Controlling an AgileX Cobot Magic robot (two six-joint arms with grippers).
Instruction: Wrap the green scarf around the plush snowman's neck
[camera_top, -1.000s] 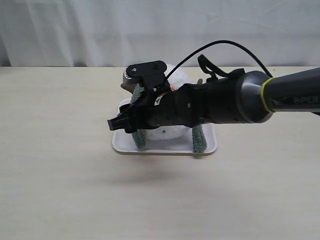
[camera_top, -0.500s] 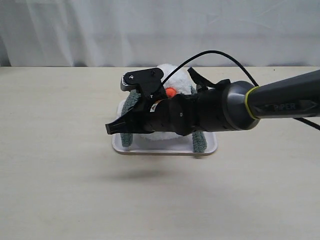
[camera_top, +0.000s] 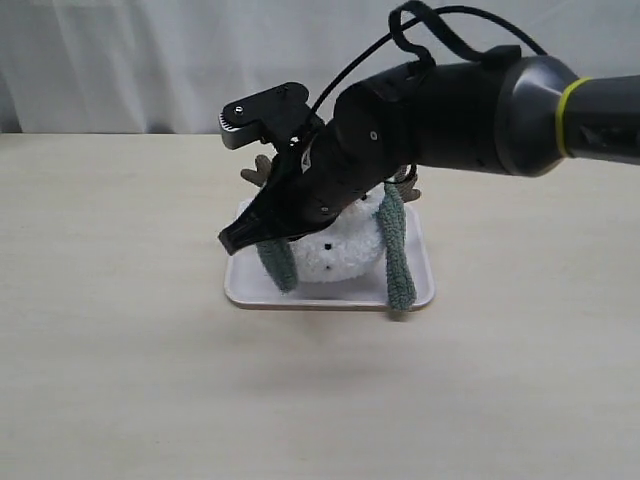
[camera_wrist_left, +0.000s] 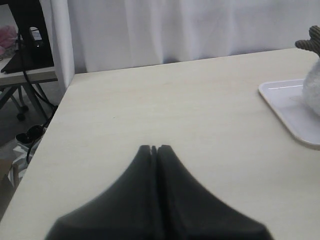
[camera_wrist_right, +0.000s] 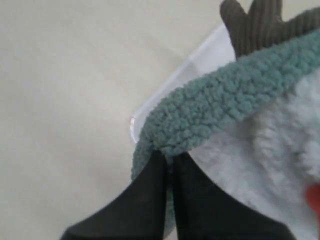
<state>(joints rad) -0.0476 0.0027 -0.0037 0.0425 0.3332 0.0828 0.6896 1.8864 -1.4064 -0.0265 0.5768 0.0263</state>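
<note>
Right gripper is clenched on the green scarf, pinching it just beside the plush snowman. The two scarf ends hang down at both sides of the snowman to the white tray on which it stands. Left gripper, its jaws pressed together, hovers over the table, apart from the tray.

Soft light is falling evenly from above, leaving a faint shadow on the pale beige tabletop; the black left gripper and black right gripper are blurring close-up.
</note>
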